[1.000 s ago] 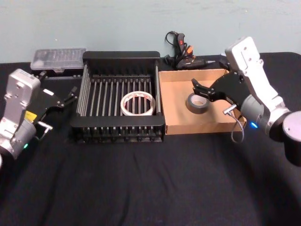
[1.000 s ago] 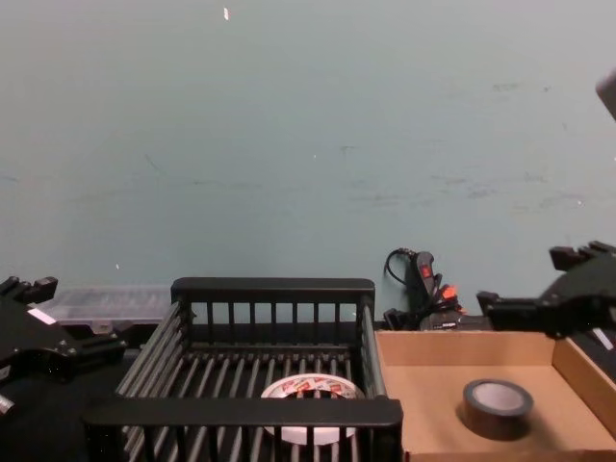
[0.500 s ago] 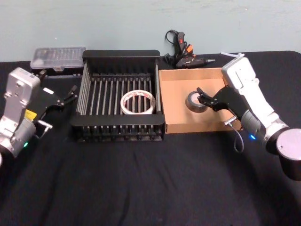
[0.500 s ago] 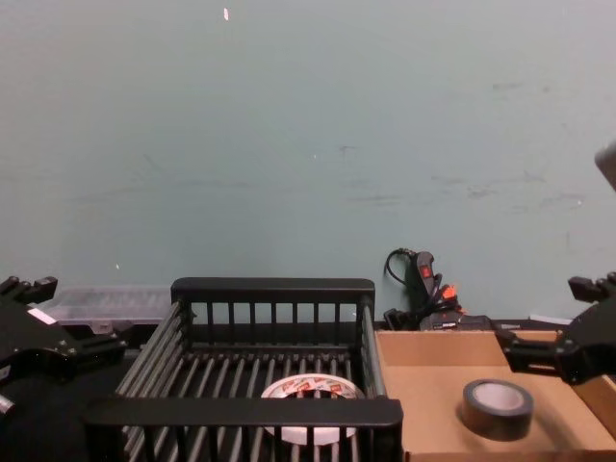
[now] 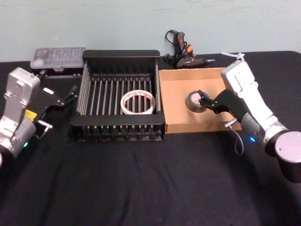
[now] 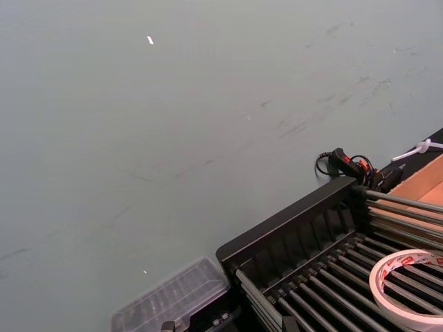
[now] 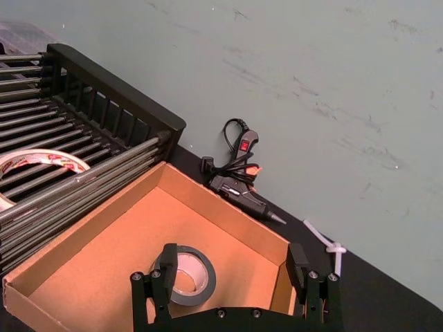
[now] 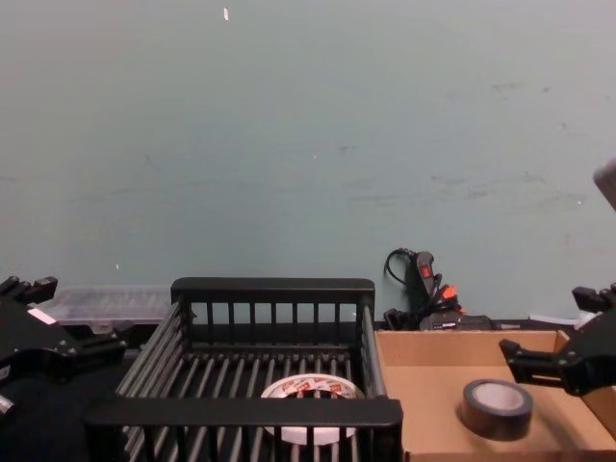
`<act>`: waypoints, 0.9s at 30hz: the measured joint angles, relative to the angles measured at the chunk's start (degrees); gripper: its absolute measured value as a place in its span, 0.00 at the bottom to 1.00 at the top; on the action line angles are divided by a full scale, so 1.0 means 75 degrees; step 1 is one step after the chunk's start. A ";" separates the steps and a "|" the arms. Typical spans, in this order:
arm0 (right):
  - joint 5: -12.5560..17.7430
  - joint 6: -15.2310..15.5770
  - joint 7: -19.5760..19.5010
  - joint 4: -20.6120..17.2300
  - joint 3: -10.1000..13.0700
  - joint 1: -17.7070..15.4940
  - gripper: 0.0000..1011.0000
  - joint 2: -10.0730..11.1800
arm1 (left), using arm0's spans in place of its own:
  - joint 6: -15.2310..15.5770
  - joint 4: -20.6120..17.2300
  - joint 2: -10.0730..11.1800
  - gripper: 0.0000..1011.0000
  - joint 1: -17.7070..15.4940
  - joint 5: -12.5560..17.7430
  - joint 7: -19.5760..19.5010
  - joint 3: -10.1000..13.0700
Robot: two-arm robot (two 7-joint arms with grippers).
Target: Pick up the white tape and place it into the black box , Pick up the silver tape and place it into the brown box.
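Inside the shallow brown cardboard tray (image 5: 181,120), near its middle, the small dark grey-silver tape roll (image 5: 195,102) lies flat, core up, just ahead of the right gripper (image 5: 204,99), whose jaws stand open and empty, one tip touching or nearly touching the roll; the arm reaches in over the tray's right wall. Wide white printed tape roll (image 5: 137,103) lies flat on the bars of the black slatted plastic crate (image 5: 121,55). Left gripper (image 5: 71,94) sits parked at the desk's left edge, open as far as I can judge, so both placements look finished.
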 joint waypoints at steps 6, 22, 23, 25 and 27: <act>0.0004 0.0000 0.0000 -0.0007 -0.0007 0.0003 0.99 0.0004 | 0.0000 0.0000 0.0000 0.99 0.0000 0.0000 0.0000 0.0000; 0.0026 0.0005 0.0007 -0.0020 -0.0018 0.0012 0.99 0.0014 | 0.0000 0.0000 0.0000 0.99 0.0000 0.0000 0.0000 0.0000; 0.0027 0.0006 0.0008 -0.0020 -0.0018 0.0012 0.99 0.0014 | 0.0000 0.0000 0.0000 0.99 0.0000 0.0000 0.0000 0.0000; 0.0029 0.0007 0.0009 -0.0019 -0.0018 0.0013 0.99 0.0014 | 0.0000 0.0000 0.0000 0.99 0.0000 0.0000 0.0000 0.0000; 0.0032 0.0009 0.0011 -0.0020 -0.0018 0.0012 0.99 0.0014 | 0.0000 0.0000 0.0000 0.99 0.0000 0.0000 0.0000 0.0000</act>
